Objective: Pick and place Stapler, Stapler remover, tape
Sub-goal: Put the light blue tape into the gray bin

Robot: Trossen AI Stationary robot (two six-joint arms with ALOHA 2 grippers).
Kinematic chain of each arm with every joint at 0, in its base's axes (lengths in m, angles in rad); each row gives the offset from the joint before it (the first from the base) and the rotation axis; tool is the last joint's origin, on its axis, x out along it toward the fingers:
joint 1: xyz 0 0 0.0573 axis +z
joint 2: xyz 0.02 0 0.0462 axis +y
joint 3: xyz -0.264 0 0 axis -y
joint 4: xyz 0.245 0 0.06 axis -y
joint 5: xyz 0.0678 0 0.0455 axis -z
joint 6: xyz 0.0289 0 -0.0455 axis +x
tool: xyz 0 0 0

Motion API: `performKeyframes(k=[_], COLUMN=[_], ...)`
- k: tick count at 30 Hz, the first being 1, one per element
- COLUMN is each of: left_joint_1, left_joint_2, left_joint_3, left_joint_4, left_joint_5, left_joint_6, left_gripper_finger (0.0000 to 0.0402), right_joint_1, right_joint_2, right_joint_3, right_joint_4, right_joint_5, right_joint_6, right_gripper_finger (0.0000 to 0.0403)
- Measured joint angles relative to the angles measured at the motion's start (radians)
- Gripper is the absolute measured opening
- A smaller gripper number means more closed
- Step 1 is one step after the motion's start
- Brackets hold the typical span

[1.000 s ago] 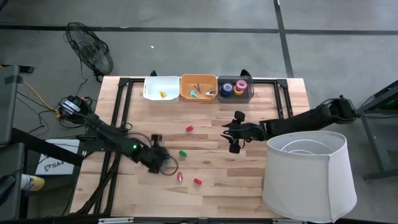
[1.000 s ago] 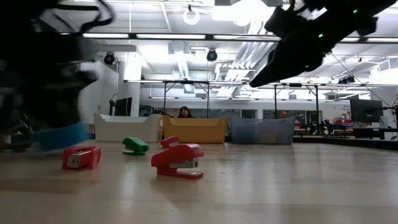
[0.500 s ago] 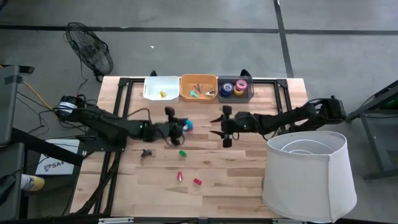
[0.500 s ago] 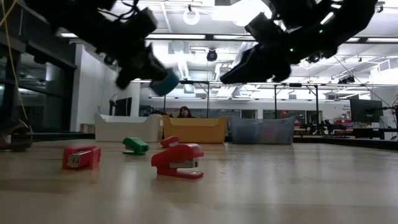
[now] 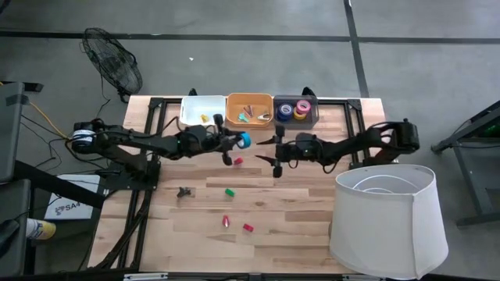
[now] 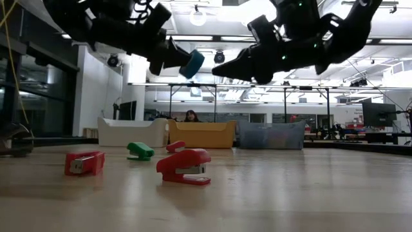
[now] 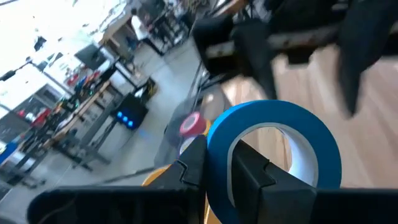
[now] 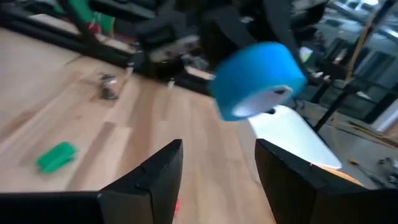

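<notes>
Wooden table [image 5: 312,211] on black frame; grey concrete floor [image 5: 234,62].

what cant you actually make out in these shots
- High view: items in the orange bin are too small to identify.
- Low view: bin contents sit hidden behind the bin walls.
- Left wrist view: the left gripper covers part of the blue tape roll.
- Right wrist view: the small dark object is blurred.
</notes>
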Motion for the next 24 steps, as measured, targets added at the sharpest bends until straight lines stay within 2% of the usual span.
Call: performKeyframes(k=[8,20,24], left_joint_1=[0.004,0.004,0.004], left_joint_2=[0.000,0.001,0.001], left_joint_3=[0.000,0.000,0.000], left_joint_4=[0.058,0.119,0.110], left_joint_5=[0.020,0.044,0.044], left_joint_6=[0.020,0.026,0.035], left_gripper_finger=[0.0039,0.0039,0.0039], right_joint_1=[-0.047,-0.058,-0.050], right_joint_2=[0.074,0.163,0.177], right_joint_3=[0.004,0.155,0.173], right_joint_4=[0.197,0.192,0.176], right_joint_5=[-0.076,-0.210,-0.215], right_joint_6=[0.006,0.018,0.023], right_gripper_finger=[0.0193,0.0193,0.0190])
